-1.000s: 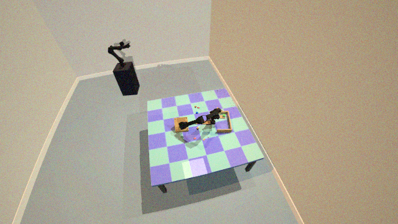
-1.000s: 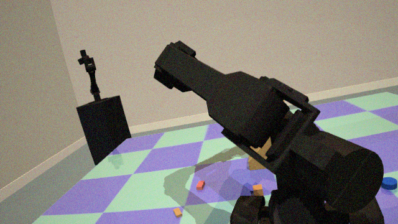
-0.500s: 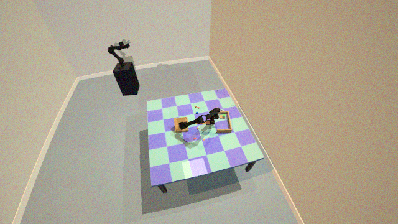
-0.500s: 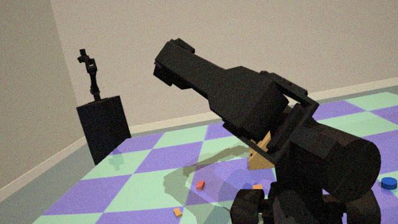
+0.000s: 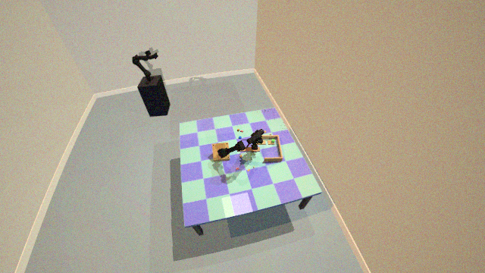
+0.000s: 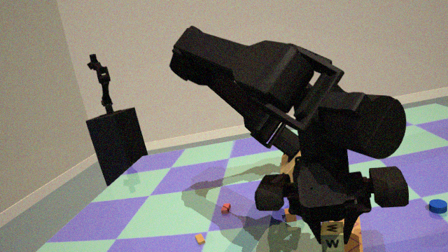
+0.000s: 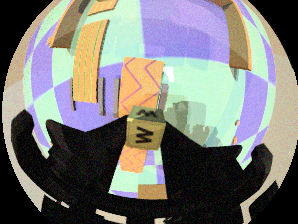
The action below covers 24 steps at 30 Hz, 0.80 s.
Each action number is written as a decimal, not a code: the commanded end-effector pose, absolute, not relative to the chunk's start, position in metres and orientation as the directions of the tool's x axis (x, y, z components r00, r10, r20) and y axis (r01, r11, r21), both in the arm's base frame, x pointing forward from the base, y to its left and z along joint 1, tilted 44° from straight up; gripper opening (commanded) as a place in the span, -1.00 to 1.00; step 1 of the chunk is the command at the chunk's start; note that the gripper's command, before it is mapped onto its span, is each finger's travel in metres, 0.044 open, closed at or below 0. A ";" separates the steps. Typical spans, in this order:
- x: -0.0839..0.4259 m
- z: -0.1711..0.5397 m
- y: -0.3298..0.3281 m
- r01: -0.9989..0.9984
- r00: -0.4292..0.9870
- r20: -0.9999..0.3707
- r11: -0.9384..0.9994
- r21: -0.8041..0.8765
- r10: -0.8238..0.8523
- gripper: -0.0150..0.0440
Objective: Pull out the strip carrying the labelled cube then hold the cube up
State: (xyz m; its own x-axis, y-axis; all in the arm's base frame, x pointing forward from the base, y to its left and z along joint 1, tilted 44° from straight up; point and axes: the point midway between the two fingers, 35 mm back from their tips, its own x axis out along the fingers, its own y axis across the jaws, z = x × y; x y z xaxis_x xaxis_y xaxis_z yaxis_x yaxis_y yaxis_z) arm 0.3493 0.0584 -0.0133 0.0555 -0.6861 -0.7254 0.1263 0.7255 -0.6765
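Observation:
My gripper [image 5: 255, 147] [image 6: 332, 241] [image 7: 145, 121] is shut on the labelled cube [image 6: 332, 229] [image 7: 143, 137], a yellowish cube with a black W on its faces. The fingers press on its two sides. In the wrist view the cube is above an orange strip [image 7: 141, 75] with a purple zigzag line; part of that strip passes out of sight behind the cube. A second strip [image 7: 88, 65], orange with green lines, lies left of it, with a separate orange piece [image 7: 102, 6] beyond a gap. A green cube [image 5: 273, 141] sits at that side in the top view.
A wooden-walled tray [image 5: 280, 148] [image 7: 240, 37] stands open toward the arm. Thin grey rails [image 7: 116, 95] flank the strips. A blue disc [image 5: 239, 137] [image 6: 438, 206], a red piece [image 6: 225, 208] and an orange piece [image 6: 199, 239] lie on the table. Another arm stands on a black pedestal [image 5: 154, 98] [image 6: 117, 147].

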 end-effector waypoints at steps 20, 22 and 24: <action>0.299 0.006 0.067 0.125 0.050 -0.727 0.727 -0.675 -0.685 -0.49; 0.298 0.014 0.075 0.125 0.050 -0.727 0.727 -0.675 -0.684 -0.49; 0.298 0.017 0.077 0.125 0.050 -0.727 0.727 -0.675 -0.684 -0.49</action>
State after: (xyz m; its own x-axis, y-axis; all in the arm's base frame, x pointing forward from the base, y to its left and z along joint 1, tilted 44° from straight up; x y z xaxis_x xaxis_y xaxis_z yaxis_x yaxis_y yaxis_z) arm 0.2952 0.0662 0.0036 0.0334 -0.6953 -0.7179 0.1083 0.7166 -0.6890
